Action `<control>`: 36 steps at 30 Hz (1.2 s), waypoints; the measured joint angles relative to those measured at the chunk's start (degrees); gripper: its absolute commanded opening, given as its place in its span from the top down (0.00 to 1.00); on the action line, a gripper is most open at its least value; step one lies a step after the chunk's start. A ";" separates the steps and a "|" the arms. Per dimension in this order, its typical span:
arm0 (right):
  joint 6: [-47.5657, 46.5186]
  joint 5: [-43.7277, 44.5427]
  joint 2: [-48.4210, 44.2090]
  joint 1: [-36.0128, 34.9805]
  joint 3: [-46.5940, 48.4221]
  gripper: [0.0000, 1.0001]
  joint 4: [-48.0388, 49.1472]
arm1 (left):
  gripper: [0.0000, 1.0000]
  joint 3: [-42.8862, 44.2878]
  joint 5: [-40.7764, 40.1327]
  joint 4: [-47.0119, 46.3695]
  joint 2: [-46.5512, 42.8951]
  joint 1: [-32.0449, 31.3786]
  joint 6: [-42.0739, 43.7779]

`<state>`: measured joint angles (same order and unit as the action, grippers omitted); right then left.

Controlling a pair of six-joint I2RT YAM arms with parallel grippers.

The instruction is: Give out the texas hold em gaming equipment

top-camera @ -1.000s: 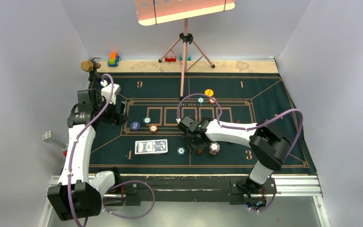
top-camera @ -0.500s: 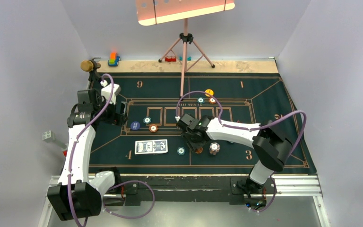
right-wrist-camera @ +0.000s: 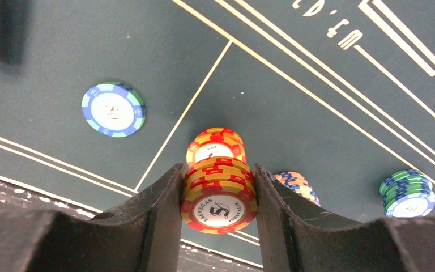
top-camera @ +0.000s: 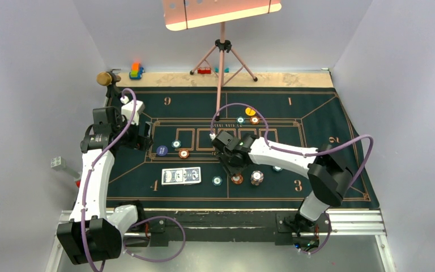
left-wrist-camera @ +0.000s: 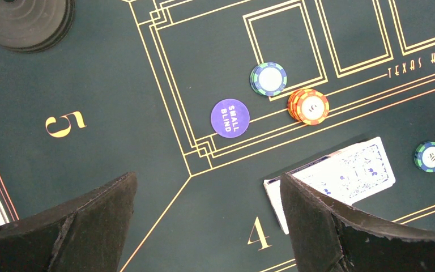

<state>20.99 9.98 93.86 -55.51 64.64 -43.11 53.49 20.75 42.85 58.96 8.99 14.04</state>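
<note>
— What does the right gripper (right-wrist-camera: 218,177) have?
— Its jaws are clamped on a short stack of orange-and-yellow round poker chips (right-wrist-camera: 220,205), one finger pressed to each side.
— Where is that, going by the deck of blue-backed playing cards (top-camera: 181,176)?
— To the right of the deck, a little apart from it. Close by the held stack, also right of the deck, a second orange chip stack (right-wrist-camera: 215,146) lies on the dark green felt mat (right-wrist-camera: 317,124). A short blue-green chip stack with a white centre (right-wrist-camera: 113,109) lies between that one and the deck. Further right of the deck stand a pale orange-and-blue stack (right-wrist-camera: 297,182) and a green-and-blue stack (right-wrist-camera: 408,192).
— And the left gripper (left-wrist-camera: 207,187)?
— Its jaws are spread wide with nothing between them, over the felt to the left of the deck.
— What lies around there?
— Past the deck's far edge, near it, are a purple round "small blind" button (left-wrist-camera: 230,118), another orange stack (left-wrist-camera: 308,106) and a green-and-blue stack with a white face (left-wrist-camera: 268,78). Well beyond the deck and to its right, a yellow chip (top-camera: 250,111), a teal chip (top-camera: 240,120) and an orange chip (top-camera: 254,120) sit close together.
</note>
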 measured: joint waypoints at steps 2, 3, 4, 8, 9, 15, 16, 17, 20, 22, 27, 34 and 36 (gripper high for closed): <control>0.07 -0.02 -0.28 1.31 0.13 0.89 -0.17 | 0.00 0.00 0.00 -0.02 0.00 0.00 0.00; 0.20 -0.11 -0.68 2.62 0.13 0.92 -0.24 | 0.00 0.02 0.00 0.00 0.00 0.00 0.00; 0.39 -0.26 -1.40 4.48 0.13 0.96 -0.28 | 0.00 0.00 0.00 0.00 -0.02 0.00 0.00; 1.40 -0.37 -6.54 15.17 0.13 1.00 -0.35 | 0.00 0.00 0.00 -0.02 -0.11 0.00 0.00; 1.64 -0.24 -8.00 18.16 0.13 1.00 -0.37 | 0.00 0.00 0.00 0.00 -0.13 0.00 0.00; 3.61 1.51 -11.02 31.91 0.13 1.00 -1.38 | 0.00 0.00 0.00 0.00 -0.20 0.00 0.00; 3.98 1.55 -10.99 33.46 0.07 1.00 -1.44 | 0.00 0.00 0.02 -0.02 -0.22 0.00 0.00; 4.37 1.55 -10.99 34.93 -0.09 1.00 -1.46 | 0.00 0.00 0.02 0.00 -0.24 0.00 0.00; 5.29 2.27 -10.80 37.59 -0.61 1.00 -1.51 | 0.00 0.00 0.02 -0.02 -0.28 0.00 0.00; 5.99 2.51 -10.32 38.49 -1.11 1.00 -1.22 | 0.00 0.00 0.02 -0.02 -0.28 0.00 0.00; 6.93 1.99 -6.10 39.28 -1.64 1.00 0.26 | 0.00 0.00 0.04 -0.02 -0.35 0.00 0.00; 7.56 0.90 2.73 39.28 -1.64 1.00 3.19 | 0.00 0.00 0.04 0.00 -0.37 0.00 0.00; 7.61 0.96 4.15 39.28 -1.51 1.00 3.67 | 0.00 0.00 0.04 0.00 -0.37 0.00 0.02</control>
<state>28.60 10.94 98.02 -16.23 63.13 -39.44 53.49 20.80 42.85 58.59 8.99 14.06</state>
